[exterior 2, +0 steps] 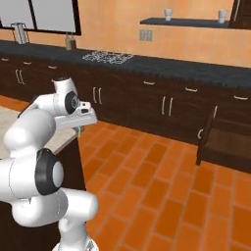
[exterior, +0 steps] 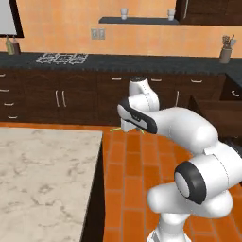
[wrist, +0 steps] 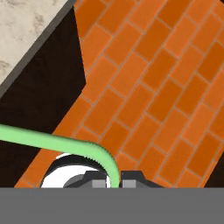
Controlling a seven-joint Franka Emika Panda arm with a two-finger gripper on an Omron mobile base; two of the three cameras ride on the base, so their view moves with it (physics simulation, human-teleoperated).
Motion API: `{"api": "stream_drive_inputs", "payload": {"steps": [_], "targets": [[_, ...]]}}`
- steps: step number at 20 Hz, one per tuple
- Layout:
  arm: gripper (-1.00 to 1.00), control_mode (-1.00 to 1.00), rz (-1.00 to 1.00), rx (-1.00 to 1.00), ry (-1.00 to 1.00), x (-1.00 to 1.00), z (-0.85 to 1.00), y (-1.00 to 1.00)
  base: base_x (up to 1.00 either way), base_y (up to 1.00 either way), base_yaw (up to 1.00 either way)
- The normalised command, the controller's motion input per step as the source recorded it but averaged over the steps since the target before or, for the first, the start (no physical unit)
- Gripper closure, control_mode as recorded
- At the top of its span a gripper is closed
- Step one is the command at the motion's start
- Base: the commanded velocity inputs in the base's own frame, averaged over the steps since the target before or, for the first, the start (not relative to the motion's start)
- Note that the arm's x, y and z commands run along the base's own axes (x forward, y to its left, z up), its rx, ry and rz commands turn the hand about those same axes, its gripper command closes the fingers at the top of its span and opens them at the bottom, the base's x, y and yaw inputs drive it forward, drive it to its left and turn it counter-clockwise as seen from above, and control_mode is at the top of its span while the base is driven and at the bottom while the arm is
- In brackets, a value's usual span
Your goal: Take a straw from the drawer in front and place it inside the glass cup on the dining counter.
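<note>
So the gripper has its two fingers pinched tight on the straw, which comes up between the tips, bends over at the ribbed part and runs off to the left edge of the hand view. In the left base view the straw pokes out as a thin green sliver under the hand.

The hand hangs over the orange brick floor, just off the corner of the dining counter; its dark side panel sits right next to the straw.

Further out, the drawer stands pulled open at the right. Behind it all runs the dark granite counter with a cooktop, and two small white cups sit on the wall shelf.
</note>
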Motion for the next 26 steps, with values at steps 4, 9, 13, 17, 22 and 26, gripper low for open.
{"api": "stream_drive_inputs", "payload": {"steps": [4, 9, 13, 17, 22, 26], "targets": [[1.00, 1.00, 0.00, 0.00, 0.00, 0.00, 0.00, 0.00, -1.00, 0.00, -0.27], [1.00, 1.00, 0.00, 0.00, 0.00, 0.00, 0.00, 0.00, -1.00, 0.00, -0.27], [1.00, 1.00, 0.00, 0.00, 0.00, 0.00, 0.00, 0.00, -1.00, 0.00, -0.26], [1.00, 1.00, 0.00, 0.00, 0.00, 0.00, 0.00, 0.00, -1.00, 0.00, -0.26], [1.00, 1.00, 0.00, 0.00, 0.00, 0.00, 0.00, 0.00, -1.00, 0.00, -0.24], [1.00, 1.00, 0.00, 0.00, 0.00, 0.00, 0.00, 0.00, -1.00, 0.00, -0.17]]}}
